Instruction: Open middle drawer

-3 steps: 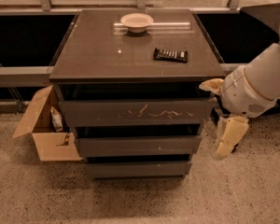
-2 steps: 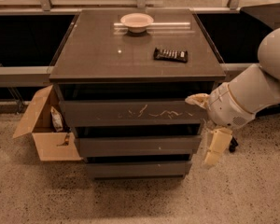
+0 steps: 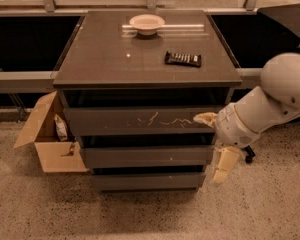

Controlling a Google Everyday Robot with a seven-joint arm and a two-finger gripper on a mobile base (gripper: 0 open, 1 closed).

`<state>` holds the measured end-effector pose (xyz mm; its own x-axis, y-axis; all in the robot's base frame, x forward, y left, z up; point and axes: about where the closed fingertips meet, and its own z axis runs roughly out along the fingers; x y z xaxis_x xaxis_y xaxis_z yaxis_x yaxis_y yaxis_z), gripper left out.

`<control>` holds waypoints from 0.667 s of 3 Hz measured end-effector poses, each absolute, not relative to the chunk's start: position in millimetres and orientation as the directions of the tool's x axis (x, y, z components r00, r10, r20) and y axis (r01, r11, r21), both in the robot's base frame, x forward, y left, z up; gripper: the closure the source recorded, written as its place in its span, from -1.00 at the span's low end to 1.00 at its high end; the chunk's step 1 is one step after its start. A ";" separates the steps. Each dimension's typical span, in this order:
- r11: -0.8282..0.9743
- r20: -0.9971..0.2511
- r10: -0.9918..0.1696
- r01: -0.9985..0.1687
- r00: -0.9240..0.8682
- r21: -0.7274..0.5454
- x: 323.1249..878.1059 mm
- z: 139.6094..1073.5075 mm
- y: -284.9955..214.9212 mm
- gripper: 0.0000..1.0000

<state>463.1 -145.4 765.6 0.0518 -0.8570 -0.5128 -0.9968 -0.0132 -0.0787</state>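
The middle drawer [image 3: 140, 157] is the flat dark front with one tiny pale speck, below the taller scratched drawer front [image 3: 145, 120] and above the narrower lowest front [image 3: 147, 181]. All three fronts stand slightly stepped out, with dark gaps between them. My gripper [image 3: 215, 143] is at the cabinet's right front corner, level with the middle drawer's right end. It is open and empty. One pale finger [image 3: 206, 118] lies over the scratched front's right end. The other finger [image 3: 224, 166] hangs beside the right ends of the middle and lowest fronts.
The cabinet top [image 3: 115, 64] bears a white bowl [image 3: 146, 23] at the back and a dark remote-like object [image 3: 183, 59]. An open cardboard box [image 3: 49, 136] sits on the floor at the cabinet's left. A railing [image 3: 20, 79] runs behind.
My arm and gripper have moved down at the cabinet's right front corner. The drawers have not moved.
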 end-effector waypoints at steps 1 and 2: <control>-0.022 -0.521 -0.852 -0.998 0.048 -0.057 474.7 716.3 -145.7 -1.00; -0.027 -0.536 -0.844 -1.000 0.028 -0.009 480.8 668.1 -141.8 -1.00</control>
